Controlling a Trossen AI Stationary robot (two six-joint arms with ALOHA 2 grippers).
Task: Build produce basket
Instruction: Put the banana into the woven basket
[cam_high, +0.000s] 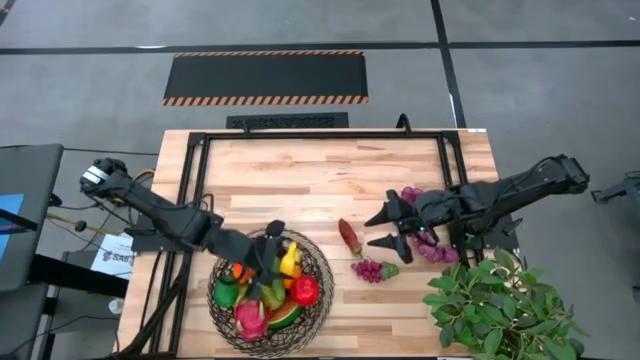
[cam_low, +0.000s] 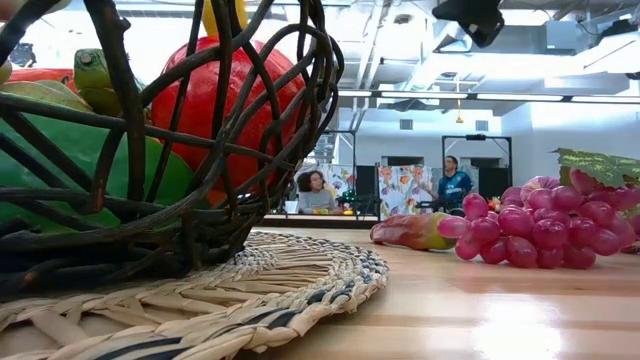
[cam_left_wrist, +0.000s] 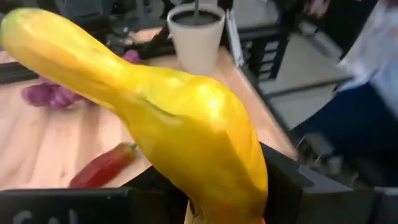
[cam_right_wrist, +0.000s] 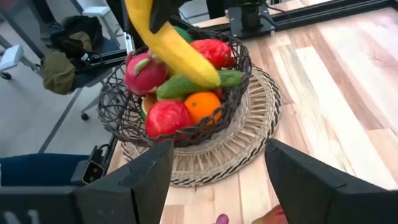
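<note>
1. The basket (cam_high: 322, 290) sits on a round woven mat (cam_right_wrist: 249, 134) at the near left of the table (cam_high: 300, 180). It already holds an orange (cam_right_wrist: 202, 106), an apple (cam_right_wrist: 166, 118), a pink dragonfruit (cam_right_wrist: 144, 73), a cucumber (cam_right_wrist: 193, 84) and a watermelon slice (cam_high: 284, 315).
2. A yellow squash hangs over the basket, clamped at its upper end by the left gripper (cam_high: 274, 240). The left wrist view shows the fruit filling the space between that arm's fingers, so they are closed on it.
3. Step in hand, as I judge it: lowering the squash into the basket. It looks low over the pile, its tip near the cucumber, but I cannot tell whether it touches.
4. The next move calls for a short drop onto the heap, laying the squash along the other fruit so it does not roll over the rim, then opening the fingers and lifting clear of the wire wall.
5. Still out on the table: a red pepper (cam_high: 350, 238), one bunch of grapes (cam_high: 372, 270) beside it, and a string of purple-red onions under the right arm.
6. The right gripper (cam_high: 392, 228) hovers between the pepper and that string of onions, fingers spread wide and empty.
7. A leafy plant (cam_high: 500, 310) stands at the near right corner, well apart from the basket.
</note>
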